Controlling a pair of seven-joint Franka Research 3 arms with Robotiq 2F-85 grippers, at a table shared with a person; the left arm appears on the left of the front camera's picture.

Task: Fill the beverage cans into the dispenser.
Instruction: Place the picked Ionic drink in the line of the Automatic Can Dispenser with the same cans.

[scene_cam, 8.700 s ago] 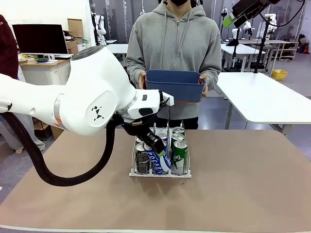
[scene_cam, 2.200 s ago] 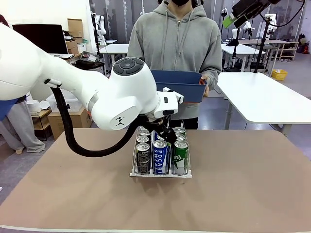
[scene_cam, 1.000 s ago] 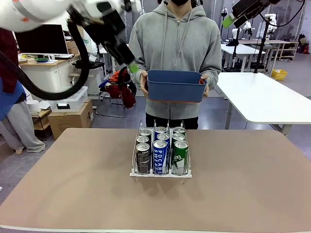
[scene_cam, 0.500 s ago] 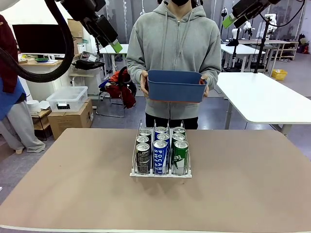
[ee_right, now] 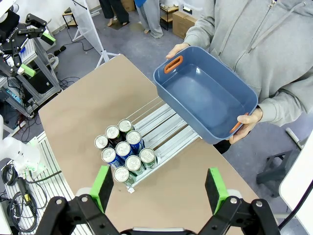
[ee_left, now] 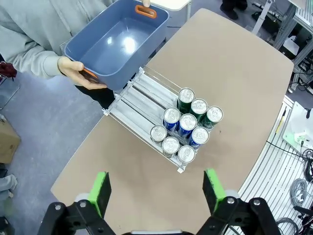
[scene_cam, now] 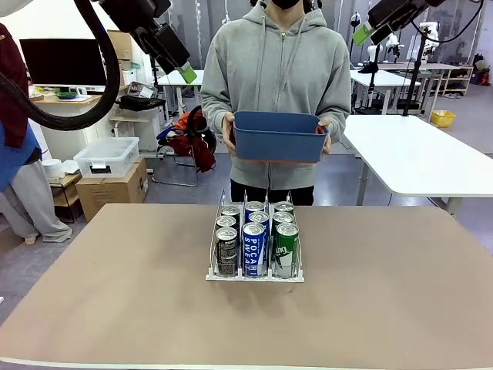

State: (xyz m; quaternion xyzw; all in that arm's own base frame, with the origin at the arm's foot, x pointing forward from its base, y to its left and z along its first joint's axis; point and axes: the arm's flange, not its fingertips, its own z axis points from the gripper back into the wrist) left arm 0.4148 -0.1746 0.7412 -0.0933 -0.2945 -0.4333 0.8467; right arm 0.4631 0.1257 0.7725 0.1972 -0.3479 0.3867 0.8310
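I see the rack (scene_cam: 254, 258) near the middle of the brown table (scene_cam: 115, 301), nine cans (scene_cam: 253, 248) standing three per lane at its near end. Both arms are raised high above it: my left gripper (ee_left: 156, 188) and right gripper (ee_right: 159, 187) hang released and empty, looking down on it. Beyond, a person's hands (scene_cam: 228, 127) hold a blue bin (scene_cam: 277, 135).
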